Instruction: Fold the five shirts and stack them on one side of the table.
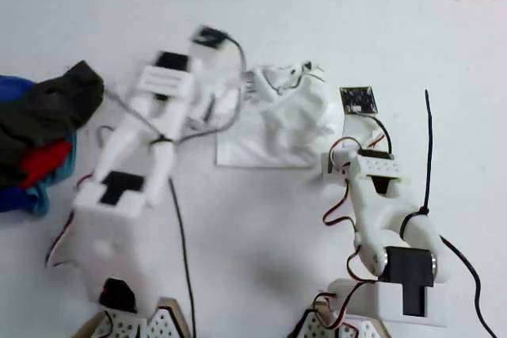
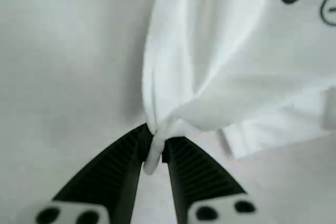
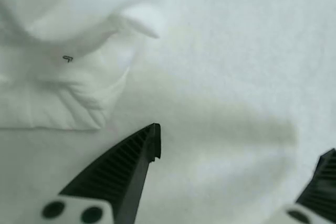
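Observation:
A crumpled white shirt (image 1: 277, 124) with dark print lies at the table's centre. My left gripper (image 1: 236, 96) is at its left edge, shut on a pinched fold of the white shirt (image 2: 236, 66); the fold bunches between the black fingers (image 2: 121, 171) of the left gripper (image 2: 156, 153). My right gripper (image 1: 337, 156) sits by the shirt's right edge. In the right wrist view the right gripper (image 3: 239, 156) stands open over bare table, apart from the white shirt (image 3: 63, 51). A pile of dark, red and blue shirts (image 1: 40, 132) rests at the table's left edge.
The white table (image 1: 261, 219) has free room in front of the shirt, between the two arm bases, and along the far side. Black and red cables (image 1: 181, 227) trail from both arms across the near half.

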Robot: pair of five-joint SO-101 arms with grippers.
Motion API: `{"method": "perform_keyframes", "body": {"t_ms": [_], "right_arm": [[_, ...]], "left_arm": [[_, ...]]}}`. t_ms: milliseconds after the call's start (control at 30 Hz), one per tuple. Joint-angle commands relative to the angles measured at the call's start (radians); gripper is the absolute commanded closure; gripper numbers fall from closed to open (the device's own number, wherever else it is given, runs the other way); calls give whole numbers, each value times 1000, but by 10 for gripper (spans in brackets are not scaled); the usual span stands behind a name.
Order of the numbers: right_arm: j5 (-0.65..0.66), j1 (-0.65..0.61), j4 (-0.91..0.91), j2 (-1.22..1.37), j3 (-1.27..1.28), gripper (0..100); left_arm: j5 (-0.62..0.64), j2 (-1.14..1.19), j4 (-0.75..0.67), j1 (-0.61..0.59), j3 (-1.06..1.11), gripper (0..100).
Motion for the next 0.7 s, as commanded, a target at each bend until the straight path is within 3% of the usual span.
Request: {"method": "perform_keyframes", "body": {"t_ms": [0, 100, 333, 467, 667], "right_arm": [[-6, 4, 5, 1, -38, 562], [2, 8, 56, -4, -68, 562], [2, 1, 496, -4, -456, 562], [2, -87, 656, 5, -638, 562], [3, -369, 710, 13, -644, 562]], "left_arm": [[-72, -173, 78, -92, -33, 976], [-107, -227, 160, -152, -31, 976], [-110, -241, 239, -331, -30, 976], [-110, -241, 152, -377, 25, 976], [-103, -241, -81, -376, 191, 976]]}}
